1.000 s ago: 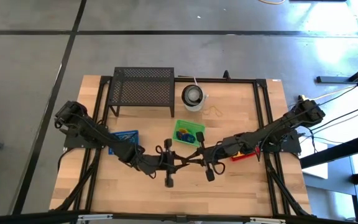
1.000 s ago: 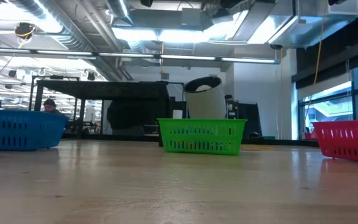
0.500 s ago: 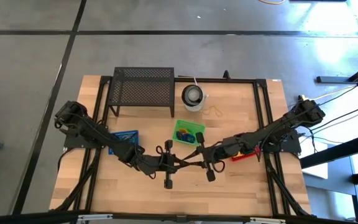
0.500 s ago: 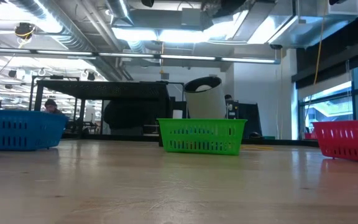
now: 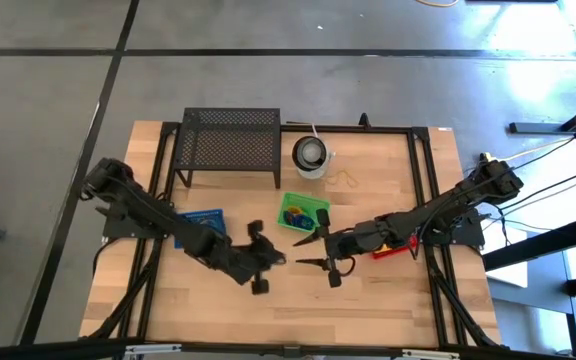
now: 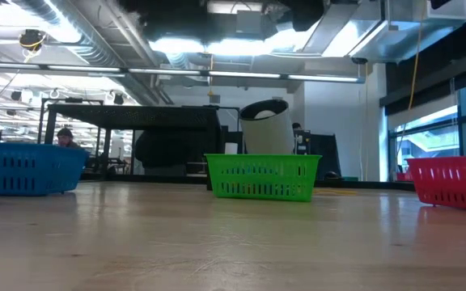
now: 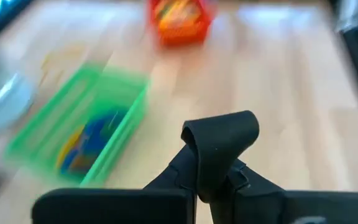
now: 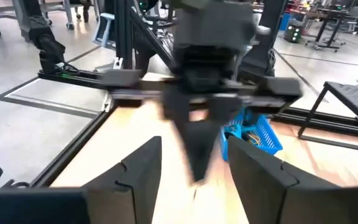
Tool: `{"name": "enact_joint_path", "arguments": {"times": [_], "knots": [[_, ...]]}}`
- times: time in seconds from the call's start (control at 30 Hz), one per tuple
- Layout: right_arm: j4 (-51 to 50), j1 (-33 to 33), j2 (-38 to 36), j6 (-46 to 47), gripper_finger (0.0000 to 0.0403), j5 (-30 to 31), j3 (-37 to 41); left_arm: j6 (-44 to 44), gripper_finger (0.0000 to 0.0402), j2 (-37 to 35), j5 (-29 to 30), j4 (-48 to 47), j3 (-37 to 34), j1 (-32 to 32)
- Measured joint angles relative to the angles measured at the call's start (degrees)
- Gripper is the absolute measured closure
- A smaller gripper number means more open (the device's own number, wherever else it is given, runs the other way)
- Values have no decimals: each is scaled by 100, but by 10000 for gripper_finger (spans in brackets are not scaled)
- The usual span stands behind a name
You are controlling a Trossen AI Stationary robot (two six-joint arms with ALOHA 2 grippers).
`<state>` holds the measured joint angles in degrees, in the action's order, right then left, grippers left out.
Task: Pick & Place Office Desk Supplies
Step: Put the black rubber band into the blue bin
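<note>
high view finds the office desk supplies [image 5: 302, 214] gathered mostly in the green basket [image 5: 292, 202], which serves as landmark at mid-table; blue and yellow pieces lie inside it. more supplies, orange and yellow, sit in the red basket [image 5: 396, 247] to the right of the green one, partly under the right arm, and a blue basket [image 5: 204, 217] stands to its left. a loose yellowish cord is visible on the bare wood behind and right of the green basket.

left gripper [image 5: 265, 262] hangs over the table on the near-left side of the green basket, well apart from it; the left wrist view shows its fingers [image 7: 219, 140] closed on a black, curled, strap-like item. right gripper [image 5: 309, 251] sits just on the near side of the green basket, jaws spread wide and empty, pointing toward the left gripper.

risk assessment: the two grippers face each other at short range over open table. if either arm advances on the same line, the fingers could collide. blur in both wrist views suggests fast motion, which would narrow the margin. a swing of the right gripper toward the green basket could catch its near wall, shove it, and spill the contents. with the left gripper holding the black item, a drop risk applies at this moment.
</note>
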<state>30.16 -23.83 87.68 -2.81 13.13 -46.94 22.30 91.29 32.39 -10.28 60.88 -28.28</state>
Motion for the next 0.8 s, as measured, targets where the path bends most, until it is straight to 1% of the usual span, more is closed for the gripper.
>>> {"name": "enact_joint_path", "arguments": {"times": [0.1,0.23,0.33,0.4,0.47,0.57,0.7,0.8], "knots": [[-69,0,0,0,222,0,0,921,390,-346,-38,-1418,2,45],[-65,1,0,-63,229,-1,0,2285,389,-750,-277,-3487,4,58],[-65,2,0,-66,232,-2,0,3487,389,-866,-371,-4843,4,62],[-67,2,0,-70,234,-2,0,4168,389,-866,-437,-5551,-46,62],[-65,2,0,-82,234,-3,0,4621,389,-866,-628,-5891,-198,64],[-65,2,0,-83,234,-4,0,5028,389,-864,-976,-5920,-566,64],[-65,2,0,-85,234,-4,0,5255,389,-864,-1446,-5836,-1073,64],[-65,2,0,-85,234,-4,0,5373,384,-860,-1640,-5828,-1278,64]]}}
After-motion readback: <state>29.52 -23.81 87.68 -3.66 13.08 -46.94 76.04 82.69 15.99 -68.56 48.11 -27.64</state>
